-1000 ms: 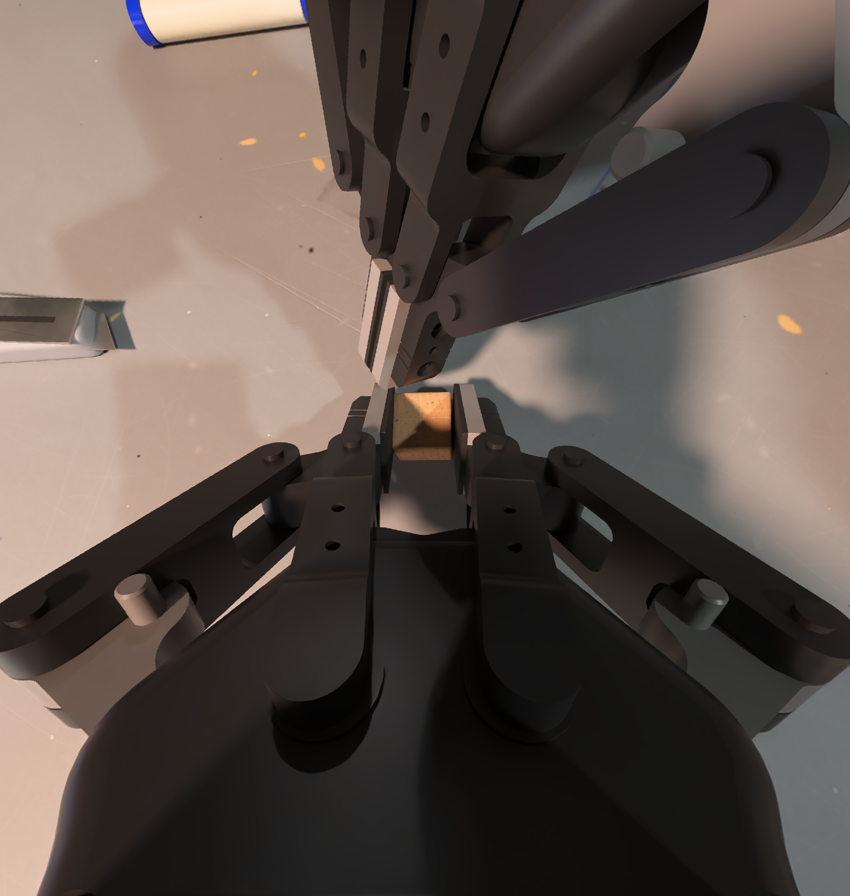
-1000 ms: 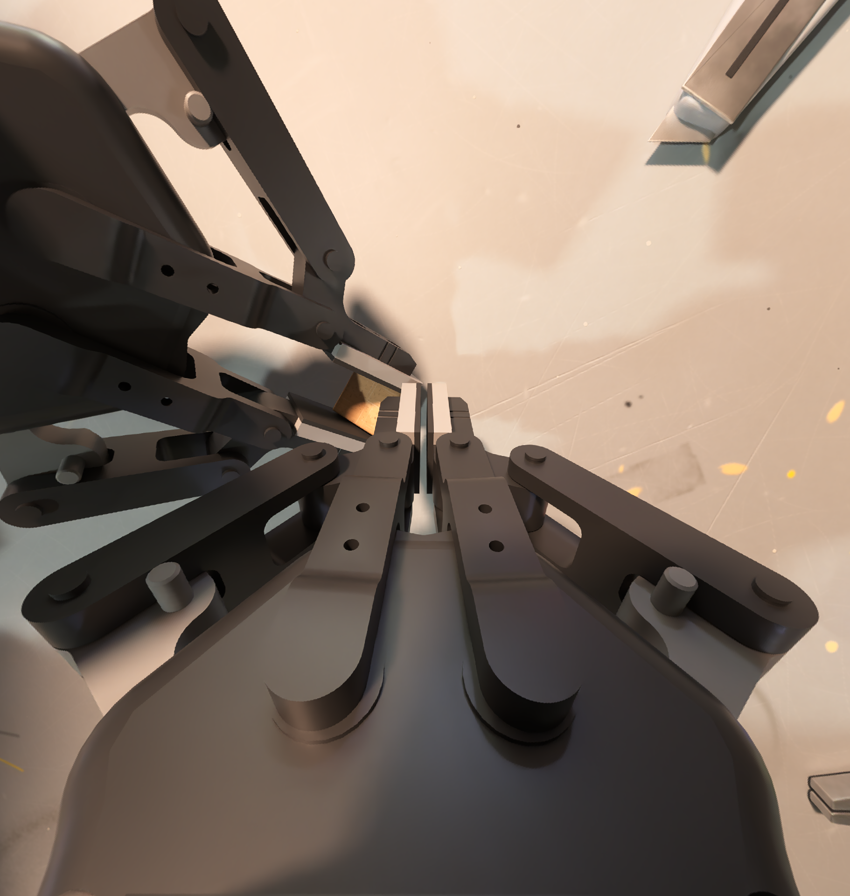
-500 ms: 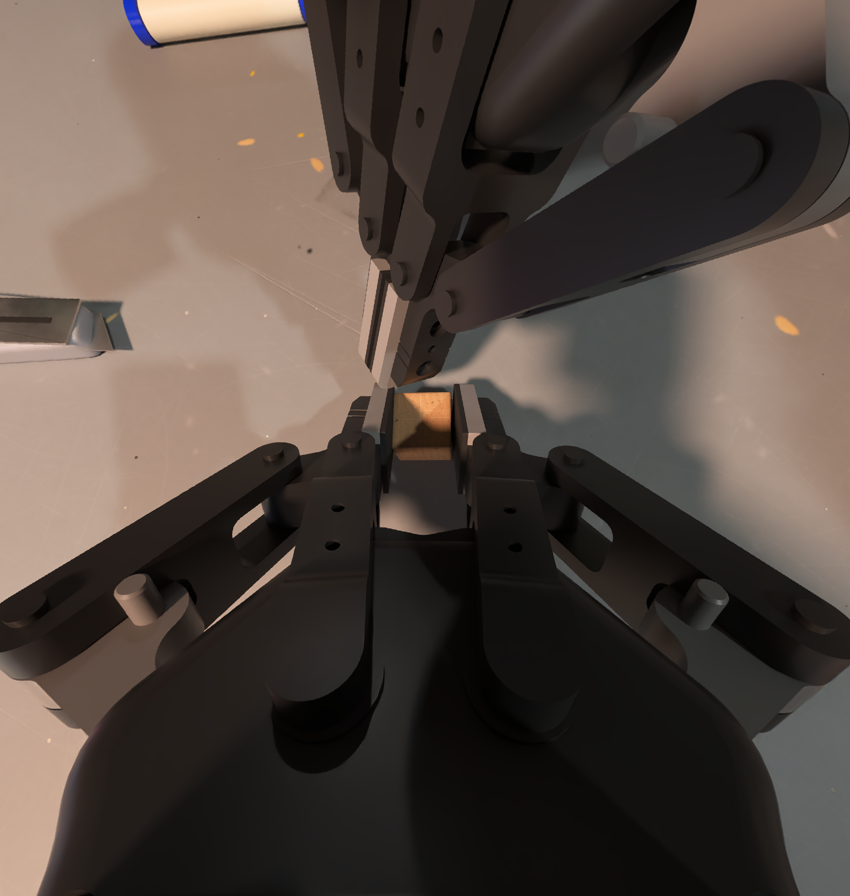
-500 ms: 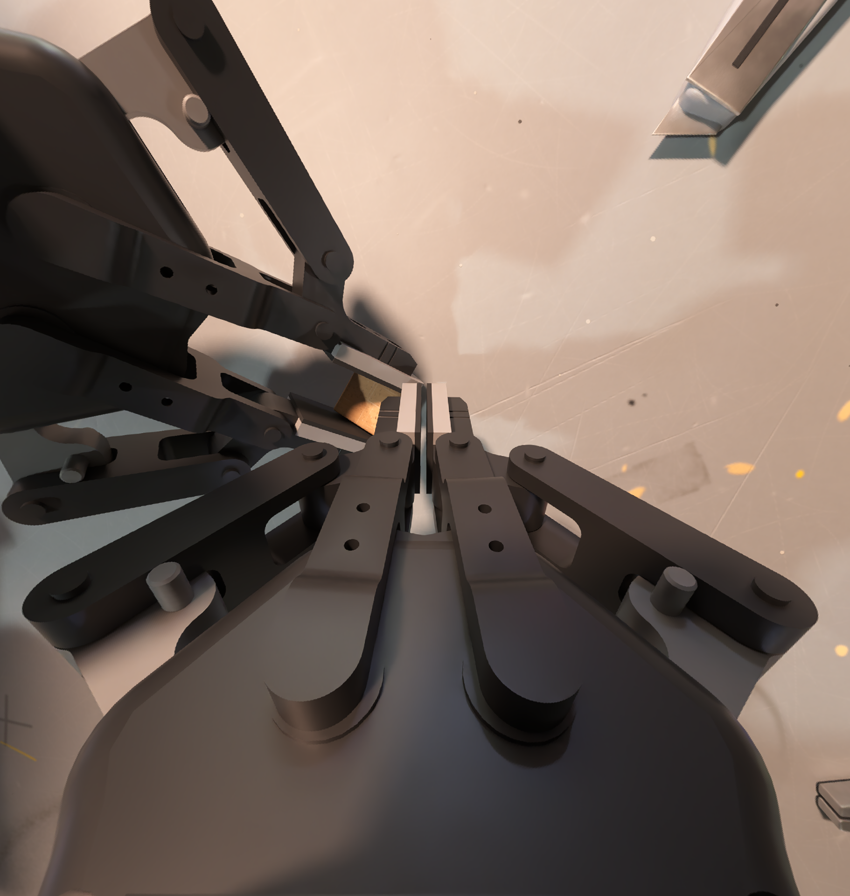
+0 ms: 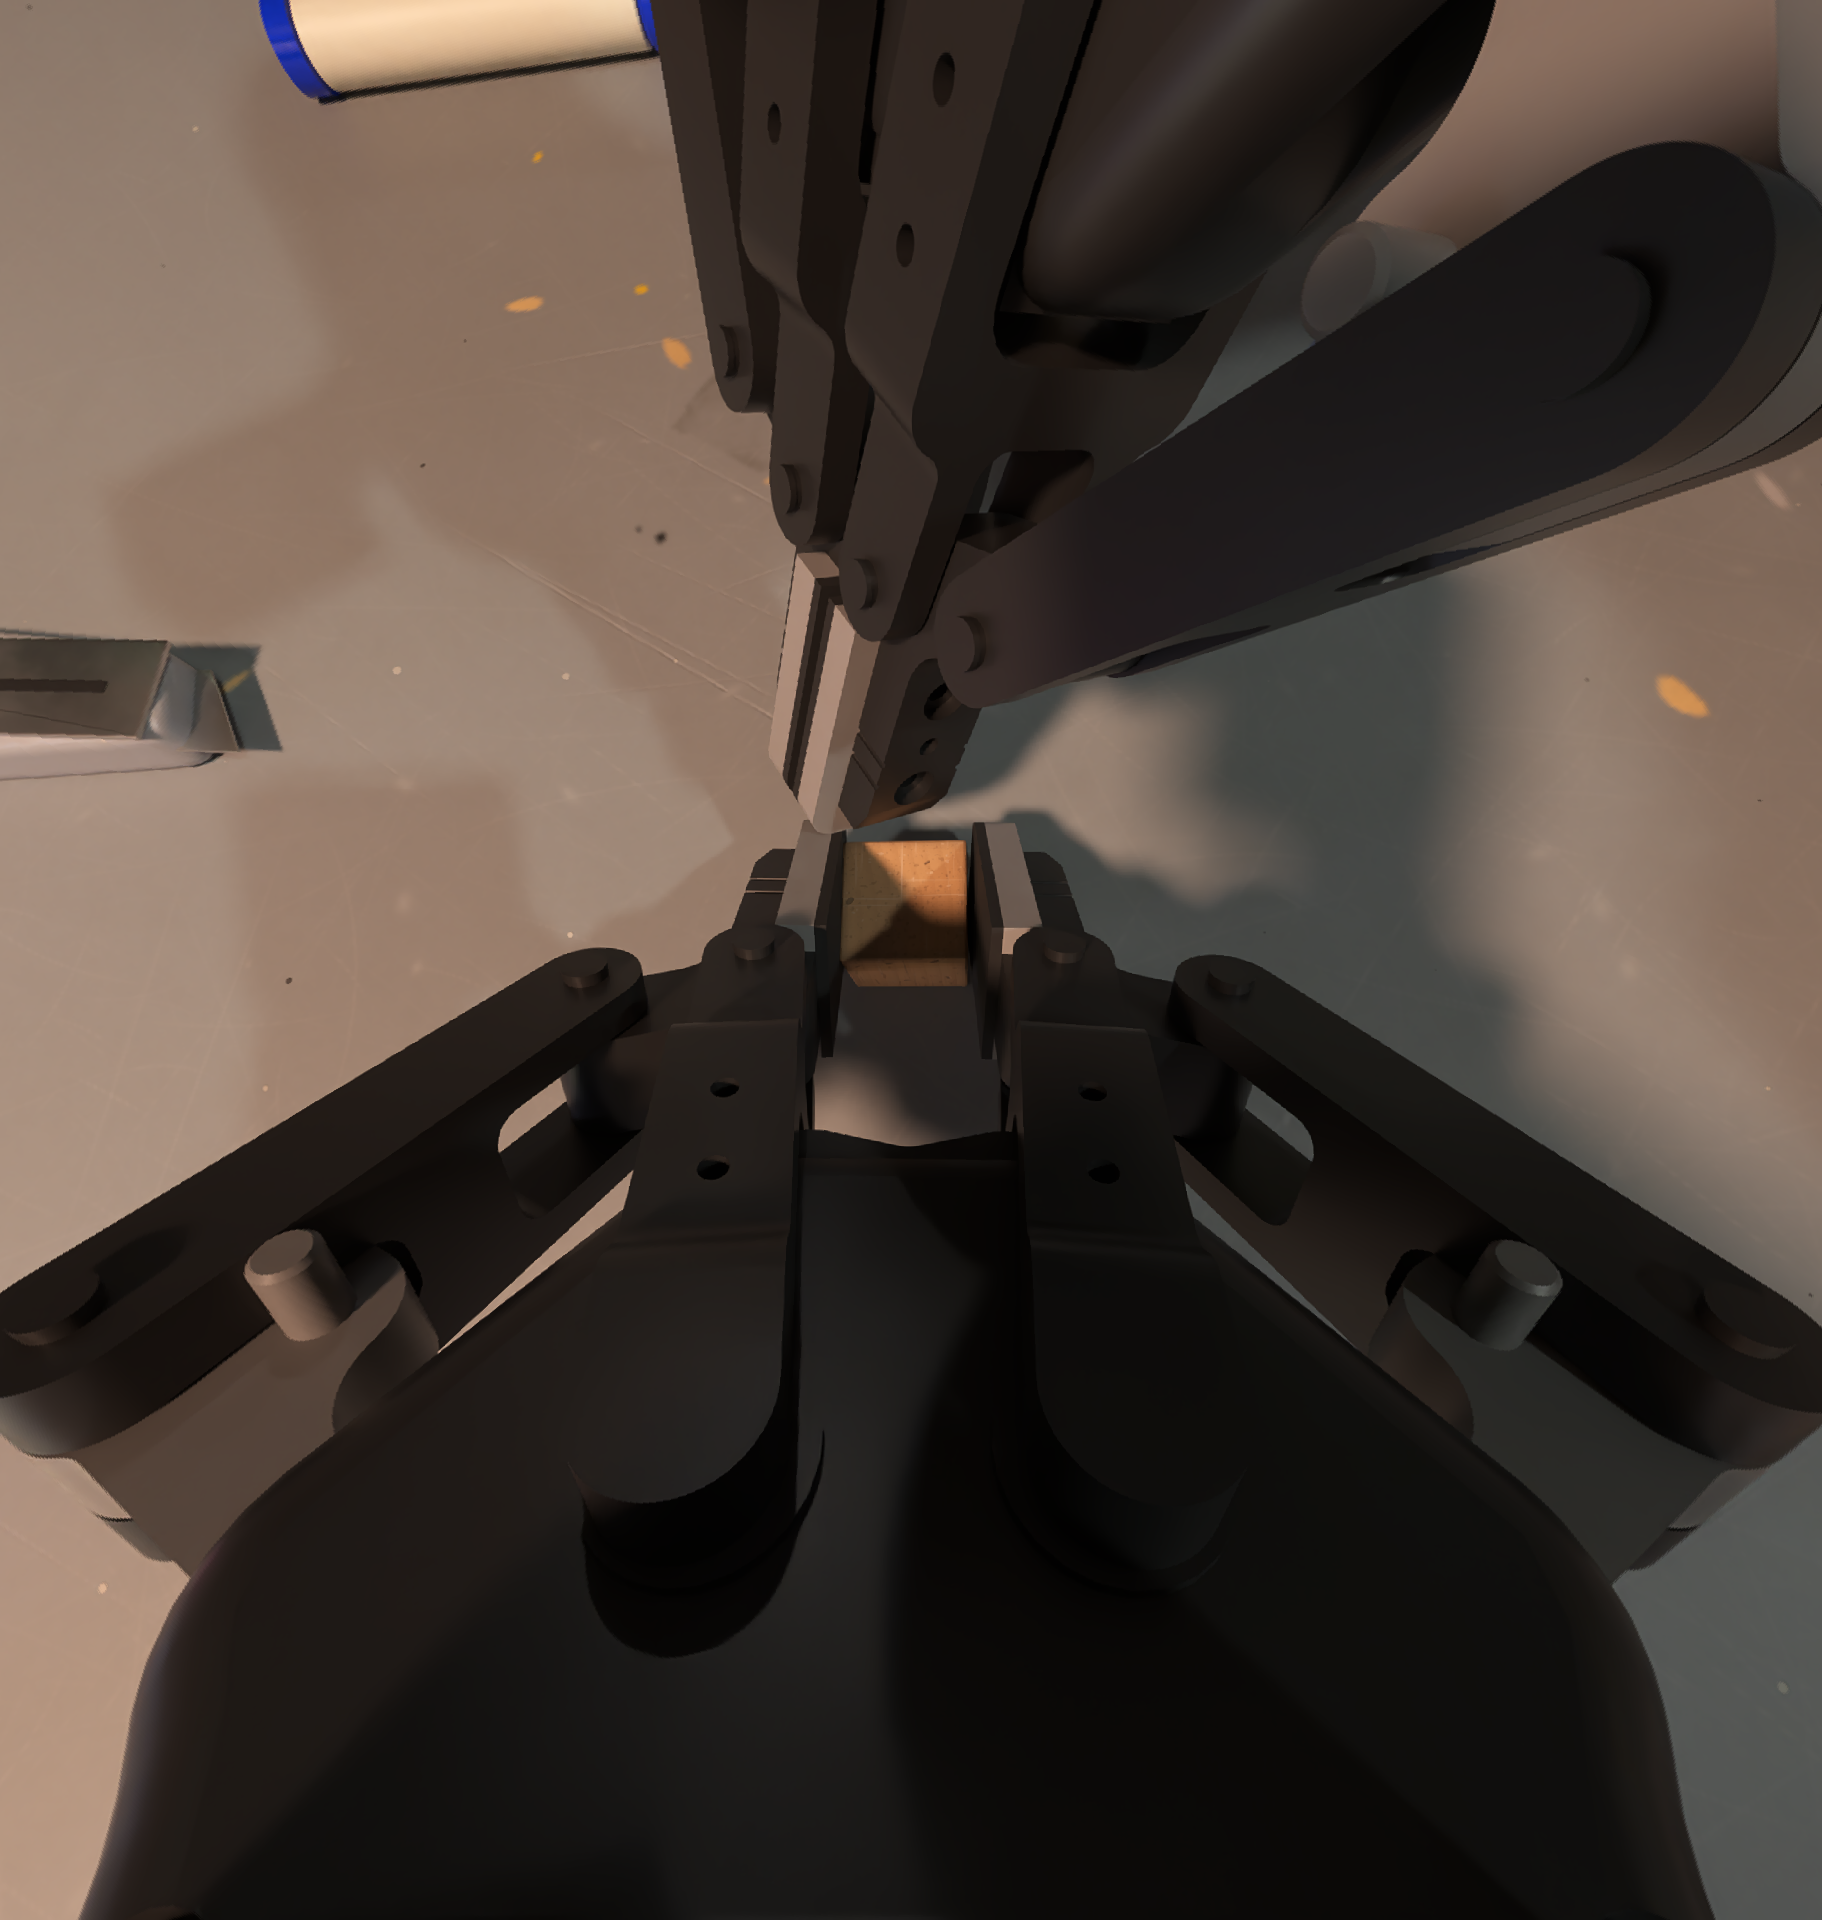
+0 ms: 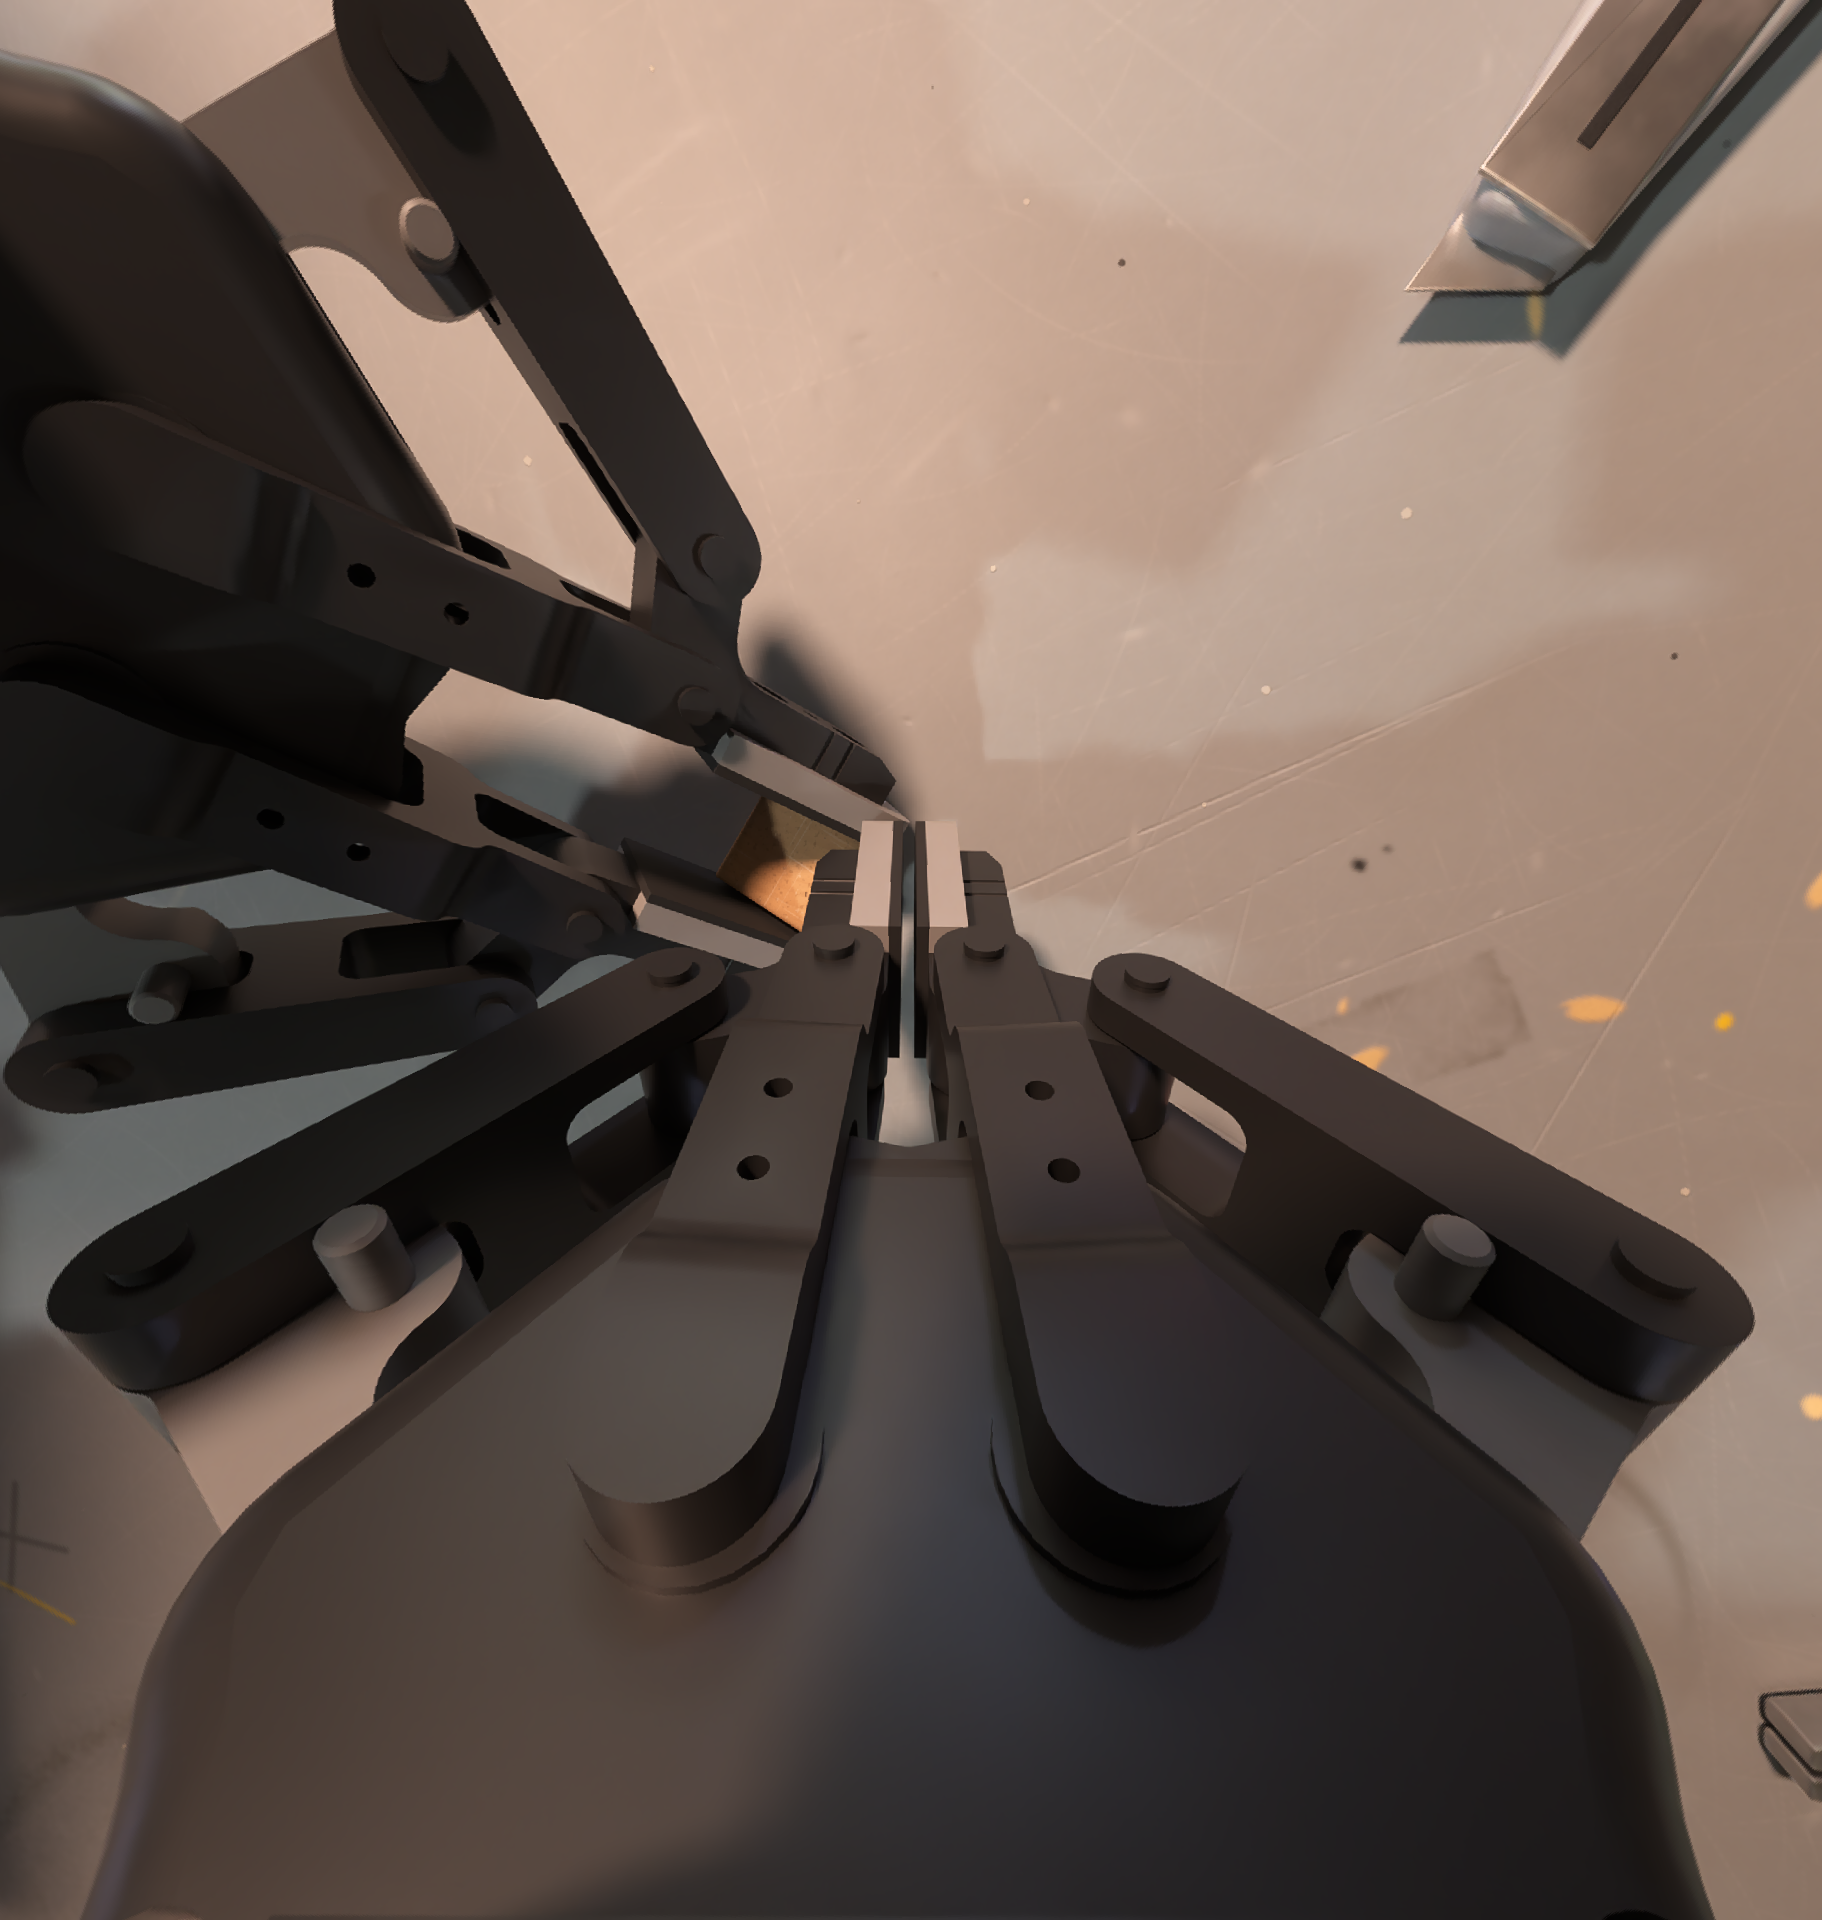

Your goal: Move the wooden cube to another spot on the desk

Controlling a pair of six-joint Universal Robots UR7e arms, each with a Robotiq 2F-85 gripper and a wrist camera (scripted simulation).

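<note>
Your left gripper [image 5: 905,906] is clamped on the wooden cube [image 5: 905,902]: both pale pads press flat against opposite faces of the block, which sits between the fingertips above the desk [image 5: 1509,935] — whether its underside touches the surface cannot be told from either view. Part of the cube's upper face is lit, the rest in shadow.

Your right gripper [image 6: 908,875] has its two pads drawn together with only a thin slit between them and nothing held. Seen from the left wrist camera, it [image 5: 822,774] comes in from above, its tip just beside the left gripper's near-left pad and the cube's far corner. From the right wrist camera, the left gripper [image 6: 772,868] enters from the left, with the cube [image 6: 772,864] showing as an orange-brown wedge between its pads, just beside your right fingertips.

Elsewhere on the desk — well apart from the cube — lie a grey utility knife [image 5: 86,701] [image 6: 1613,145], a cream cylinder with a blue end [image 5: 460,42] and a flat grey object [image 6: 1821,1751] cut off by the frame edge.
</note>
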